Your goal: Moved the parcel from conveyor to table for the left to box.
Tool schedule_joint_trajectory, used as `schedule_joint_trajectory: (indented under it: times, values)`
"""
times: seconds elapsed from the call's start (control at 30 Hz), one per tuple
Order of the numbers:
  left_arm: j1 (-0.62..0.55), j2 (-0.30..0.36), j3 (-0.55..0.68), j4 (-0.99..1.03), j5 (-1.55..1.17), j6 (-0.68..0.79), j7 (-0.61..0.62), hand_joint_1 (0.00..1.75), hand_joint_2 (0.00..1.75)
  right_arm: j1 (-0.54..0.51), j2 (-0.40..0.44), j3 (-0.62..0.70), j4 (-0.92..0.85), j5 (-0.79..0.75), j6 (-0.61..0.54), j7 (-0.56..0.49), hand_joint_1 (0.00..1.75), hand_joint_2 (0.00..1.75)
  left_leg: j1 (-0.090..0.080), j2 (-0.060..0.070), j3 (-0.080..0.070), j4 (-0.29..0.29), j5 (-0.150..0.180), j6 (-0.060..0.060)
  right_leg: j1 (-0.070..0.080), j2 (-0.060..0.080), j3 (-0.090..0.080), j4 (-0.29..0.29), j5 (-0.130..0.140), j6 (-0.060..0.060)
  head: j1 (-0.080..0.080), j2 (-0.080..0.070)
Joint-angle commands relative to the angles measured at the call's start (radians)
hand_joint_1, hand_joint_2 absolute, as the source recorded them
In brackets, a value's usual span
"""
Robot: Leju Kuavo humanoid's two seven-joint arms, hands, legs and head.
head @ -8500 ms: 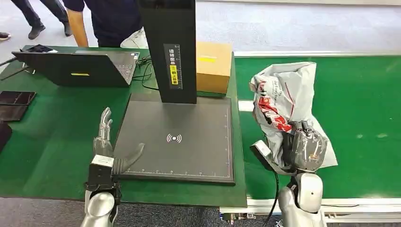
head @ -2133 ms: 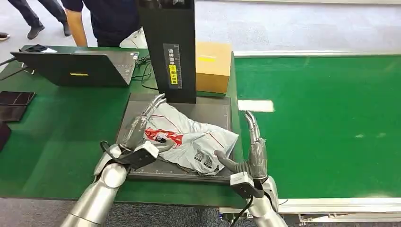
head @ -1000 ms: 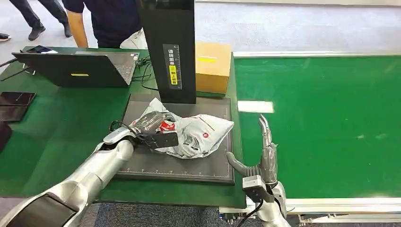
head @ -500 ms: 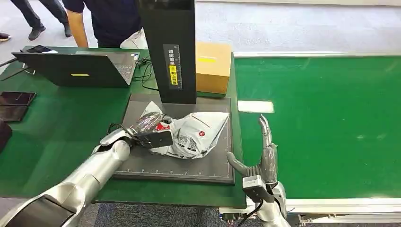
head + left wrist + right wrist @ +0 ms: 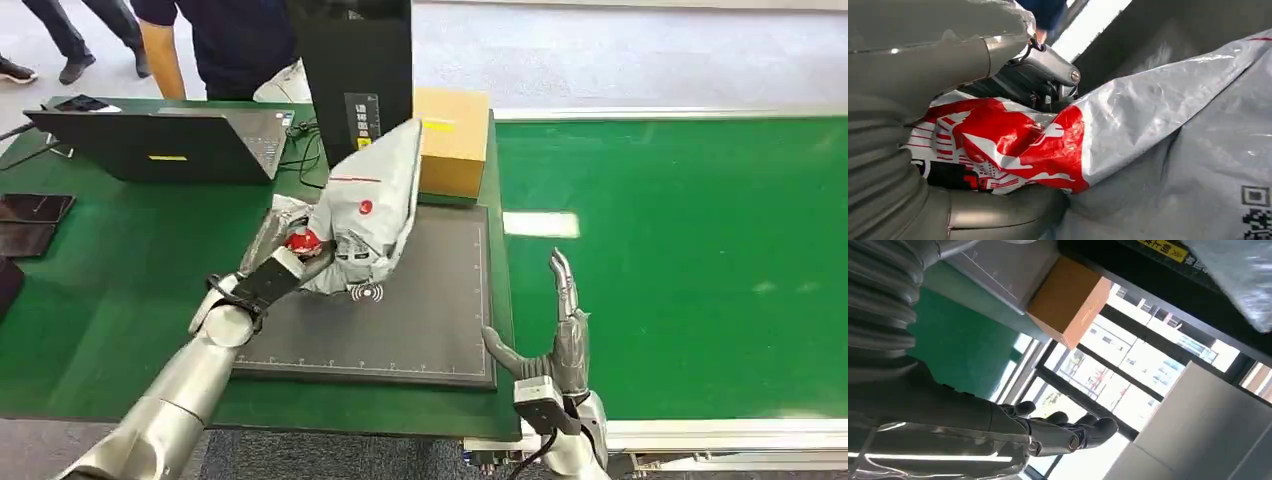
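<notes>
The parcel (image 5: 368, 205) is a grey plastic mailer with red print. My left hand (image 5: 285, 258) grips its lower end and holds it raised, tip up, above the dark scanner pad (image 5: 420, 320) on the table. In the left wrist view the parcel (image 5: 1128, 145) is crumpled between the thumb and fingers (image 5: 1048, 65). My right hand (image 5: 555, 335) stands open and upright at the table's near right edge beside the conveyor (image 5: 690, 260), holding nothing; its fingers (image 5: 1068, 432) show straight in the right wrist view.
A black scanner post (image 5: 350, 70) rises behind the pad, with a cardboard box (image 5: 452, 140) to its right. A laptop (image 5: 160, 140) and dark tablets (image 5: 30, 215) lie on the left of the table. People stand behind the table (image 5: 230, 40).
My left hand has lifted the parcel off the scanner pad and tipped it upright. The right hand held the parcel earlier and is now open by the table edge.
</notes>
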Motion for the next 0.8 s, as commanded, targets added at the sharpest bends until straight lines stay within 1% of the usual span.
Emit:
schedule_joint_trajectory:
  times: [0.03,0.1,0.17,0.23,0.27,0.3,0.33,0.37,0.43,0.47,0.5,0.6,0.63,0.67,0.7,0.73,0.77,0.8]
  values:
    - [0.054,-0.053,0.169,-0.149,0.009,0.092,0.022,1.75,1.75,0.035,0.012,-0.032,-0.036,0.026,-0.002,0.017,0.0,1.75,0.0,-0.001,-0.001,0.0,0.0,0.0,0.0,-0.001,0.0,0.0,0.0,-0.001,0.0,0.0]
    - [0.055,-0.063,0.213,-0.144,0.021,0.131,0.028,1.75,1.75,0.043,0.014,-0.036,-0.042,0.028,-0.005,0.018,0.0,1.75,0.0,0.0,0.0,0.0,0.0,0.0,0.0,-0.001,0.0,0.0,0.0,-0.001,0.0,0.0]
    - [0.051,-0.058,0.239,-0.131,0.042,0.132,0.023,1.75,1.75,0.046,0.014,-0.036,-0.041,0.03,-0.008,0.018,0.0,1.75,0.0,0.0,0.001,-0.001,0.0,0.0,0.0,0.0,0.001,-0.001,0.0,-0.001,0.0,0.0]
    - [0.043,-0.056,0.282,-0.105,0.019,0.225,0.032,1.75,1.75,0.051,0.016,-0.037,-0.043,0.03,-0.014,0.018,0.0,1.75,0.0,0.0,0.001,-0.001,0.0,0.0,0.0,0.0,0.001,-0.001,0.0,-0.002,0.0,0.0]
    - [0.043,-0.053,0.284,-0.104,0.019,0.225,0.032,1.75,1.75,0.051,0.016,-0.037,-0.043,0.03,-0.014,0.018,0.0,1.75,0.0,0.0,0.0,-0.001,0.0,0.0,0.0,0.0,0.0,-0.001,0.0,-0.001,0.0,0.0]
    - [0.034,-0.058,0.318,-0.082,0.036,0.257,0.041,1.75,1.75,0.053,0.016,-0.035,-0.047,0.031,-0.017,0.018,0.0,1.75,0.0,0.0,0.001,-0.001,0.0,0.0,0.0,0.0,0.001,-0.001,0.0,-0.002,0.0,0.0]
    - [0.024,-0.048,0.34,-0.05,0.004,0.338,0.058,1.75,1.75,0.056,0.018,-0.034,-0.051,0.032,-0.021,0.018,0.0,1.75,0.0,0.0,0.001,-0.001,0.0,0.0,0.0,0.0,0.001,-0.001,0.0,-0.002,0.0,0.0]
    - [0.021,-0.039,0.345,-0.038,0.008,0.336,0.054,1.75,1.75,0.058,0.019,-0.033,-0.054,0.033,-0.021,0.019,0.0,1.75,0.0,0.0,0.0,-0.001,0.0,0.0,0.0,0.0,0.0,0.0,0.0,-0.001,0.0,0.0]
    - [0.02,-0.023,0.392,-0.003,0.012,0.409,0.068,1.75,1.75,0.061,0.02,-0.032,-0.055,0.035,-0.021,0.021,0.0,1.75,0.0,0.001,0.001,-0.002,0.0,0.0,0.0,0.0,0.001,-0.001,0.0,-0.002,0.0,0.0]
    - [0.019,-0.018,0.394,0.006,0.019,0.411,0.061,1.75,1.75,0.061,0.02,-0.031,-0.054,0.035,-0.022,0.022,0.0,1.75,0.0,0.001,0.001,-0.001,0.0,0.0,0.0,0.001,0.0,0.0,0.0,-0.001,0.0,0.0]
    - [0.022,-0.013,0.41,0.019,-0.005,0.469,0.066,1.75,1.75,0.061,0.02,-0.031,-0.053,0.036,-0.022,0.022,0.0,1.75,0.0,0.002,0.002,-0.002,0.0,0.0,0.0,0.002,0.001,-0.001,0.0,-0.002,0.0,0.0]
    - [0.028,0.002,0.437,0.042,-0.01,0.519,0.065,1.75,1.75,0.06,0.019,-0.029,-0.048,0.036,-0.026,0.022,0.0,1.75,0.0,0.001,0.002,-0.001,0.0,0.0,0.0,0.001,0.001,-0.001,0.0,-0.001,0.0,0.0]
    - [0.029,0.008,0.451,0.057,-0.041,0.586,0.077,1.75,1.75,0.059,0.019,-0.028,-0.046,0.036,-0.028,0.022,0.0,1.75,0.0,0.002,0.003,-0.003,0.0,0.0,0.001,0.001,0.002,-0.002,0.0,-0.002,0.0,0.0]
    - [0.032,0.012,0.453,0.061,-0.04,0.586,0.076,1.75,1.75,0.059,0.019,-0.027,-0.046,0.036,-0.029,0.022,0.0,1.75,0.0,0.002,0.002,-0.002,0.0,0.0,0.0,0.002,0.001,-0.001,0.0,-0.001,-0.001,0.0]
    - [0.034,0.014,0.462,0.065,-0.044,0.606,0.079,1.75,1.75,0.059,0.019,-0.026,-0.046,0.036,-0.03,0.022,0.0,1.75,0.0,0.001,0.002,-0.002,0.0,0.0,0.0,0.001,0.001,-0.002,0.0,-0.002,0.0,0.0]
    - [0.04,0.003,0.521,0.056,-0.118,0.634,0.093,1.75,1.75,0.061,0.018,-0.023,-0.047,0.037,-0.034,0.022,0.0,1.75,0.0,0.001,0.001,-0.002,0.0,0.0,0.0,0.001,0.001,-0.001,0.0,-0.001,0.0,0.0]
    - [0.042,0.003,0.523,0.057,-0.119,0.634,0.092,1.75,1.75,0.061,0.018,-0.022,-0.047,0.037,-0.034,0.022,0.0,1.75,0.0,0.002,0.002,-0.002,0.0,0.0,0.0,0.001,0.001,-0.001,0.0,-0.001,0.0,0.0]
    - [0.045,-0.015,0.575,0.044,-0.177,0.634,0.107,1.75,1.75,0.063,0.018,-0.02,-0.05,0.038,-0.036,0.023,0.0,1.75,0.0,0.003,0.003,-0.003,0.0,0.0,0.0,0.002,0.002,-0.002,0.0,-0.002,0.0,0.0]
